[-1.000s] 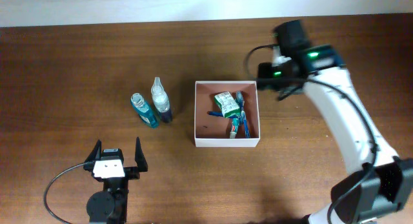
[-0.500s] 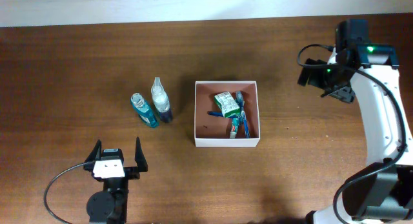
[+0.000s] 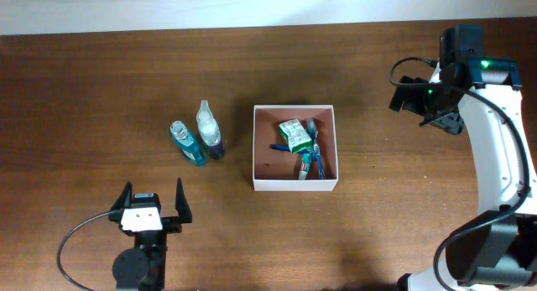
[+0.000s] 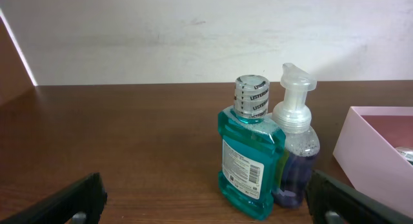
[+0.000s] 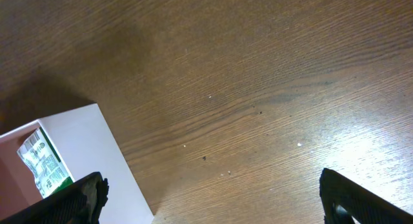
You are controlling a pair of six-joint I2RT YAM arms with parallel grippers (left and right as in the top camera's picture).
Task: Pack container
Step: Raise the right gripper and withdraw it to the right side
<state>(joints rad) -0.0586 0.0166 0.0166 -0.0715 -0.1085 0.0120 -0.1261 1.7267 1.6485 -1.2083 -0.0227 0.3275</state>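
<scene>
While the box [image 3: 268,166] sits mid-table, partly filled, two bottles [image 3: 187,144] wait beside it. The left hand [image 3: 153,190] and right hand [image 5: 210,185] gape wide, empty; the left should probably grasp a bottle next.

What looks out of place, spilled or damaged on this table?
Nothing stands out. The mouthwash bottle and the soap bottle stand upright, side by side, outside the box. The green packet and the toothbrushes lie inside the box. No spill shows.
</scene>
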